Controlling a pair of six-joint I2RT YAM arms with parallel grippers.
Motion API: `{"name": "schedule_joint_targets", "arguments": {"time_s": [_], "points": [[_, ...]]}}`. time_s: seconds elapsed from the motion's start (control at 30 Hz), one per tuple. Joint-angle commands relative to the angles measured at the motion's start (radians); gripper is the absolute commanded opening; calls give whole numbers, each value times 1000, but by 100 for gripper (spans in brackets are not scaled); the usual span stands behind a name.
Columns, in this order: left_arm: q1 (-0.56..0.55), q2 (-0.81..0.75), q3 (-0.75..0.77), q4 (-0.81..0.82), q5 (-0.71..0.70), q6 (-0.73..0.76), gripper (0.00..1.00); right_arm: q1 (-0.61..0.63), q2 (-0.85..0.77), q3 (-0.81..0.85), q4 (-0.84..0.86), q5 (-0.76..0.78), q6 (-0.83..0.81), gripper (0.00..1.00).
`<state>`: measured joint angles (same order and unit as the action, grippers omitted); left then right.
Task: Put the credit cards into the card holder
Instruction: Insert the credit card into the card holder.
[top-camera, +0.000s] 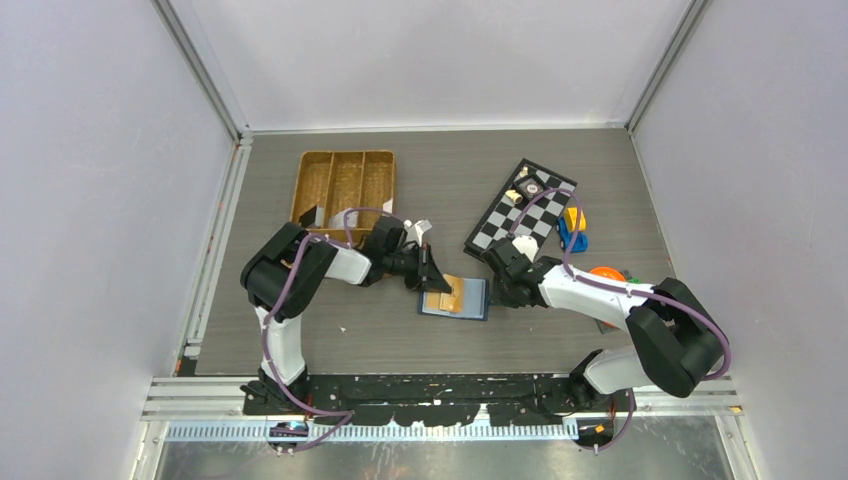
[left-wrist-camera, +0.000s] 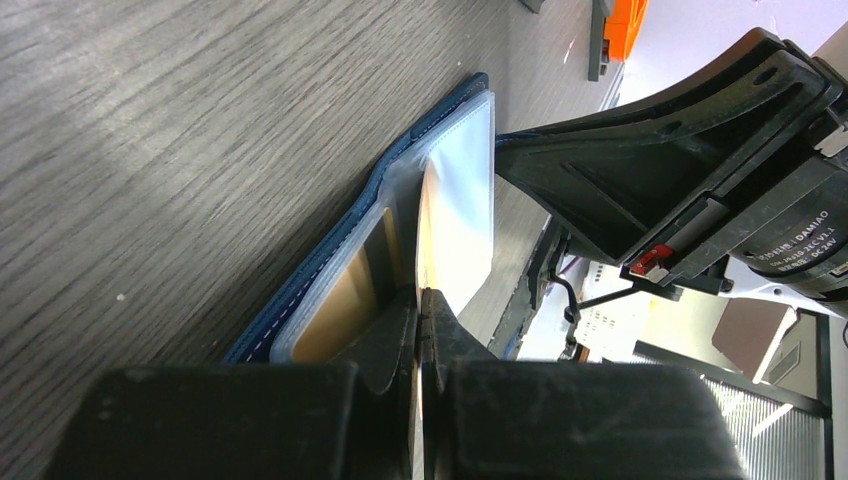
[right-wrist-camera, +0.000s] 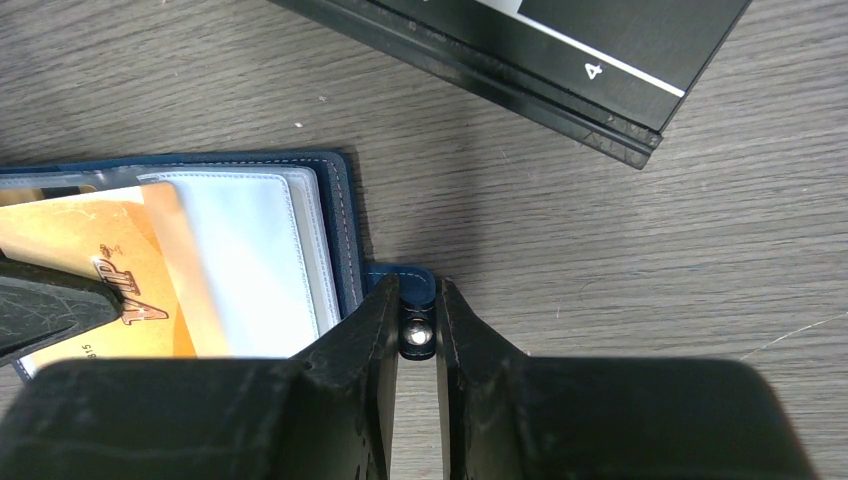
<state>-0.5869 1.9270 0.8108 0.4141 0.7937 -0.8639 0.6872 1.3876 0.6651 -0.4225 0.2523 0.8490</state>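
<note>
**Asker:** What are your hands doing, nearest first?

**Me:** My right hand (right-wrist-camera: 417, 320) is pressed together on the snap tab (right-wrist-camera: 405, 273) of the card holder (right-wrist-camera: 338, 200). I judge this keeps the holder flat and open on the table (right-wrist-camera: 650, 300). My left hand (left-wrist-camera: 420, 298) pinches the orange VIP card (right-wrist-camera: 95, 255) by one end. The free end lies over the clear sleeves (left-wrist-camera: 460, 190), lined up to slide in.

**Asker:** What can't you make out?

**Me:** Whether the card's end is inside a pocket or only resting on top. Something tan shows through one sleeve, perhaps a card. Farther off, the checkerboard (right-wrist-camera: 560, 60) is cut off, and I cannot find the other cards.
</note>
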Motion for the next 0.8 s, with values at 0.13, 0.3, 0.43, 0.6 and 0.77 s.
{"name": "schedule_joint_targets", "arguments": {"time_s": [0.13,0.3,0.43,0.6,0.77], "points": [[-29,29,-22,42,-93,-28,0,4,9,-4,-4,6,12,6],[-43,29,-13,16,-115,-34,0,6,-9,-8,-8,10,16,6],[-50,12,8,-59,-143,-11,2,6,-30,-1,-27,22,17,6],[-59,-33,50,-214,-203,64,9,6,-58,3,-64,59,12,4],[-65,-48,97,-339,-241,137,14,3,-79,-8,-76,77,9,3]]}}
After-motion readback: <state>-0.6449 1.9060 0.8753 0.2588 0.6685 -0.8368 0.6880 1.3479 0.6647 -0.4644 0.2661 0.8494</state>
